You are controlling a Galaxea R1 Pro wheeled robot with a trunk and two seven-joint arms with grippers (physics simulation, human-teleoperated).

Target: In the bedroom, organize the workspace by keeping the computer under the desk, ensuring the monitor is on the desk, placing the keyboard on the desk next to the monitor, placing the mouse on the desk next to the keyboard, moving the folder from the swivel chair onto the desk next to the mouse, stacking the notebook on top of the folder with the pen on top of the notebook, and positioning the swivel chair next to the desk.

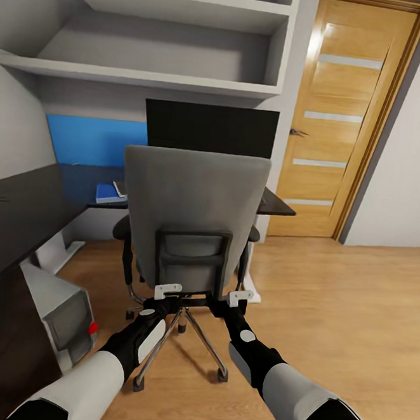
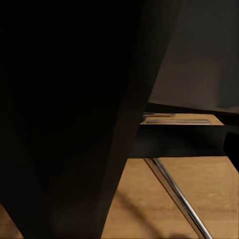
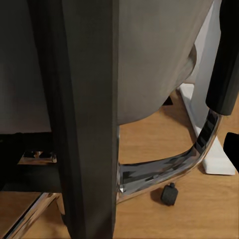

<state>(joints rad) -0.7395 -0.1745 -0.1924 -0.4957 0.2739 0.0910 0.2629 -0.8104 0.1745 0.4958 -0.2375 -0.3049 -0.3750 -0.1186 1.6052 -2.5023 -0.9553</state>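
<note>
Both arms reach forward and low, the left gripper (image 1: 168, 291) and right gripper (image 1: 240, 296) up against the back frame of the swivel chair (image 1: 192, 218) — can't tell if the jaws are clamped or apart. The chair faces the table (image 1: 280, 207), with the monitor (image 1: 211, 128) behind it, the folder (image 1: 109, 193) on the tabletop and the computer (image 1: 66, 320) on the floor under the table. The right wrist view gets a caster (image 3: 170, 194) and the chrome arm support.
</note>
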